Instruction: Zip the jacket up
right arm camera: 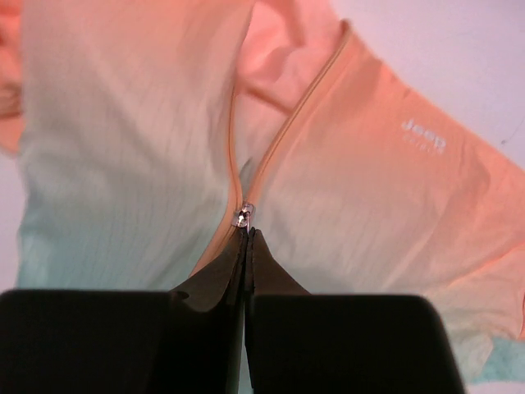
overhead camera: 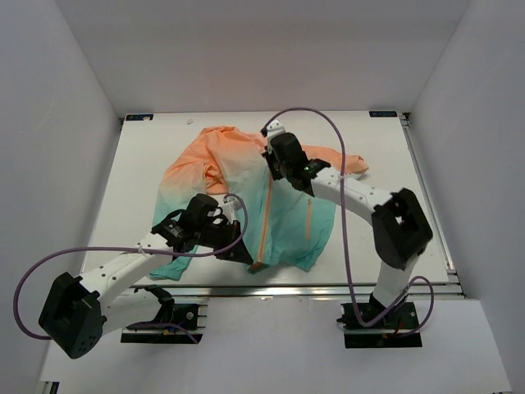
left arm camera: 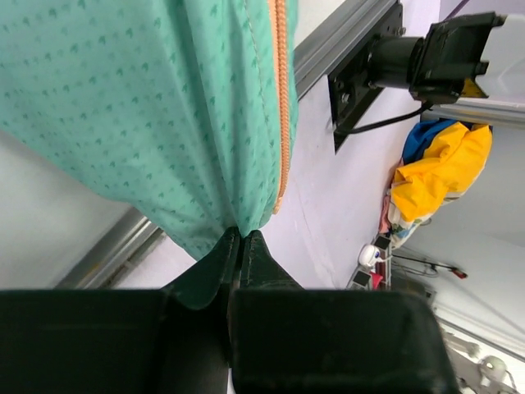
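overhead, top external view: one white desk (overhead camera: pixel 139 180) with a metal rail along its near edge, enclosed by plain white walls on three sides. one jacket (overhead camera: pixel 287 222) lies spread near the desk's centre, orange at the far end and teal toward the near edge. two arms reach over it: left arm (overhead camera: pixel 123 271) to the teal hem, right arm (overhead camera: pixel 361 197) to the orange upper chest. two purple cables, one looping off each arm. one long orange front zipper (overhead camera: pixel 265 222) runs down the jacket's middle; a second, short orange zipper (overhead camera: pixel 309 217) sits on the panel to its right.

left wrist view: left jaws are pinched shut on a fold of teal hem, just beside the bottom end of the front zipper. the desk's rail passes behind the fabric. beyond it are one black mount (left arm camera: pixel 361 78) and one bundle of yellow and blue cloth (left arm camera: pixel 443 164).

right wrist view: right jaws are closed on one small silver slider (right arm camera: pixel 244 215). above the slider the two zipper edges part in a narrow v. one white "jeep" logo (right arm camera: pixel 422 135) marks the orange panel at right.
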`<state>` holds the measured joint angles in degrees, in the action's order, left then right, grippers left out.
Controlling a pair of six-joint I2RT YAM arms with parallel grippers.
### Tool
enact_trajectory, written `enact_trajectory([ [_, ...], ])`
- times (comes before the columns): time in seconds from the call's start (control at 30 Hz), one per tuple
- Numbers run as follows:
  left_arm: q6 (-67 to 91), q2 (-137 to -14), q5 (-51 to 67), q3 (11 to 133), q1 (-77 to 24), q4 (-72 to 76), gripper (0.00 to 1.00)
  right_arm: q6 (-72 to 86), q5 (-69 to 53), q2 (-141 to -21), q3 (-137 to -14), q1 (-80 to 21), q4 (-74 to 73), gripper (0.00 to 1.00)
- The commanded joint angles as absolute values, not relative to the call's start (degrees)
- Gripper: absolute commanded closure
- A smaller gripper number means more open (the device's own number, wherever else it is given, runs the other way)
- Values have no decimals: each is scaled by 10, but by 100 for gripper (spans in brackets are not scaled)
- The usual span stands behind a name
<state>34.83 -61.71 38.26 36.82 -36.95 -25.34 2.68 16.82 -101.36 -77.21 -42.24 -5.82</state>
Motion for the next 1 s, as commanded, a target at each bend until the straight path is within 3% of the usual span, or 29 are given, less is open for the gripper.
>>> enact_trajectory([
  [0.0, 368, -600, 433, 341, -380, -265, 100, 14, 201, -1067, -861, -376, 11, 100],
  [0.2, 379, -600, 446, 317, -380, -243, 100, 3, 193, -1217, -1033, -340, 8, 100],
  [0.33, 381, -598, 447, 309, -381, -242, 100, 3, 176, -1349, -1228, -323, -29, 100],
  [0.47, 392, -591, 446, 295, -381, -231, 100, 3, 176, -1421, -1313, -315, -11, 100],
  [0.97, 458, -503, 424, 240, -381, -242, 100, -22, 126, -1453, -1367, -279, 69, 100],
])
